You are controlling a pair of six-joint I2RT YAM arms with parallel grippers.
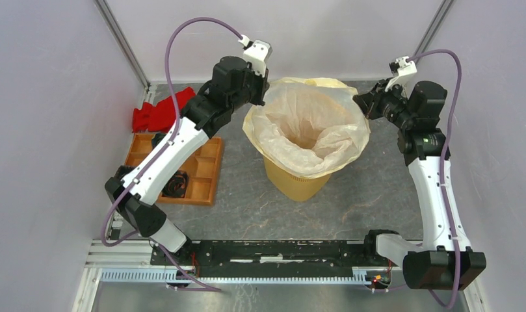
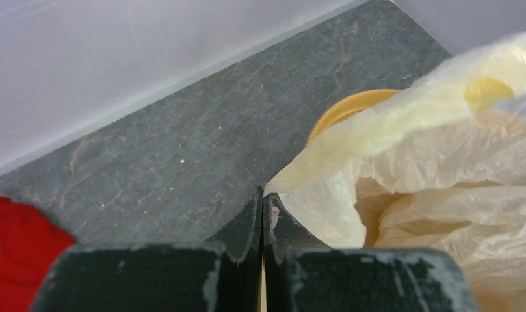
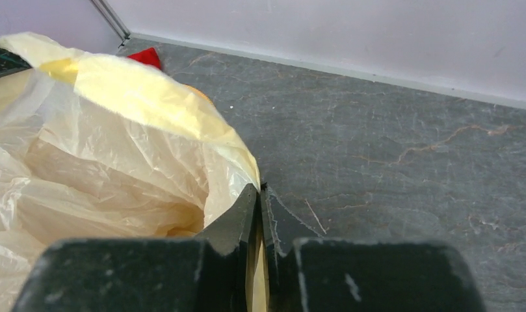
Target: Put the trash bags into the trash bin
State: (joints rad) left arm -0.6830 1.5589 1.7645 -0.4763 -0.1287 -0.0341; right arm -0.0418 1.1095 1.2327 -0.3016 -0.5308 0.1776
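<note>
The cream-white translucent trash bag lies open over the mouth of the yellow-orange trash bin at the table's middle, its body hanging down inside. My left gripper is shut on the bag's left rim, and my right gripper is shut on its right rim, stretching the mouth between them. In the left wrist view the jaws pinch the bag's edge, with the bin's rim just beyond. In the right wrist view the jaws pinch the bag's edge.
A red cloth lies at the back left, also in the left wrist view. A shallow orange compartment tray with a black item sits left of the bin under my left arm. Walls enclose the back and sides.
</note>
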